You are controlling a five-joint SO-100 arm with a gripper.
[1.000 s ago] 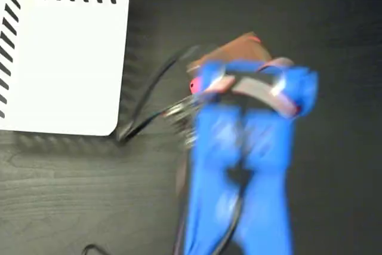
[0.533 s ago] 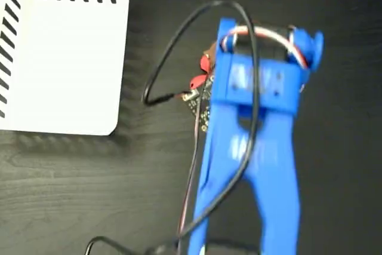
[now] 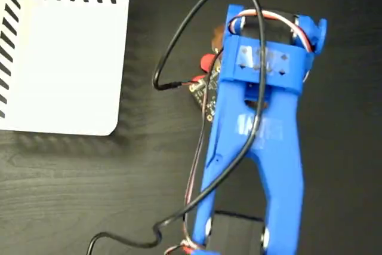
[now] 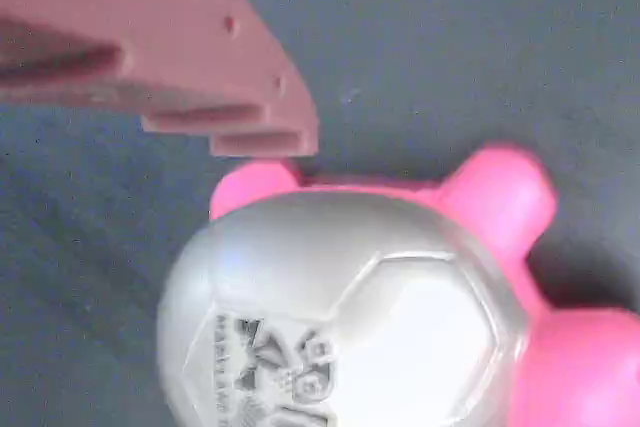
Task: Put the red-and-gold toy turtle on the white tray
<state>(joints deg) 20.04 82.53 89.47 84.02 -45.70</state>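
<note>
A dark wood-grain table [image 3: 71, 195] fills the fixed view, with the white tray [image 3: 59, 58] in the upper left of the frame, black slots along its top and left edges. Right of centre, our blue arm [image 3: 256, 147] rises from the bottom edge, a black cable [image 3: 185, 40] looping over it. Only a sliver of the turtle [image 3: 207, 61] shows here, a red dab at the arm's upper left side, well apart from the tray. The gripper itself sits hidden under the arm.

In the wrist view the same dark surface runs behind the turtle [image 4: 350, 317], which crowds the lower half of the frame: domed shell reading silvery in this light, a black printed mark on it, legs and head glowing pink at the right and top. One reddish finger [image 4: 180, 47] slants in from the upper left, its stepped tip just above the shell's far edge; whether it touches we cannot tell. The second finger is out of frame, so we cannot tell how wide the jaws stand.

We judge the toy light and somewhat yielding, its glossy dome likely slick. The safer hold would be low across the shell's flanks, between the legs, rather than on the crown, where a pinch could squirt it free.
</note>
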